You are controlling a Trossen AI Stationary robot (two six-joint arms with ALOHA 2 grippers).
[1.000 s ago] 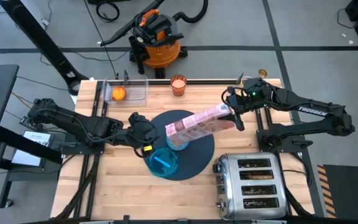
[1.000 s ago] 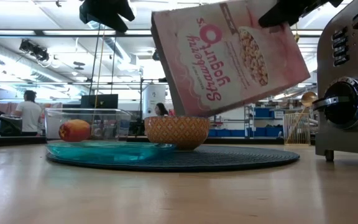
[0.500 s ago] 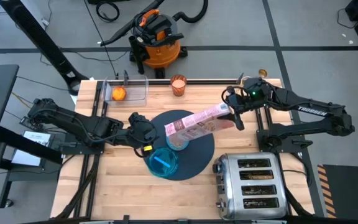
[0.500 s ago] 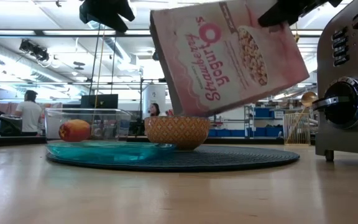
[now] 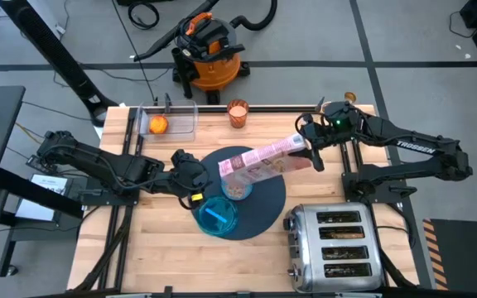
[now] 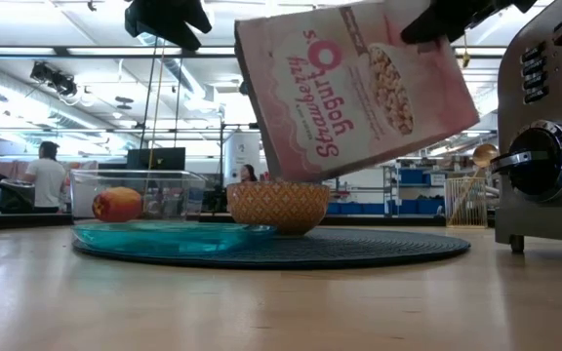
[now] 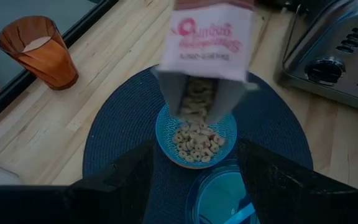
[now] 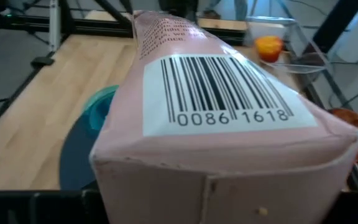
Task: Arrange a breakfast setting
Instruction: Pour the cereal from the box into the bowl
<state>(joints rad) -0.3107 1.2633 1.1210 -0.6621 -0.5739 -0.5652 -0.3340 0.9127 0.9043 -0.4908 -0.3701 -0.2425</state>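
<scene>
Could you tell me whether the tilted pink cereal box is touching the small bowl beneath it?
Apart: the low view shows background between the pink cereal box and the small bowl.

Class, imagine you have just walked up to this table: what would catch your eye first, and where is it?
First, the pink cereal box, held tipped by the right gripper above the middle of the dark mat, with cereal rings spilling from its open end into the small blue bowl. Next, the chrome toaster at the table's near right corner, and the orange cup at the far edge.
</scene>
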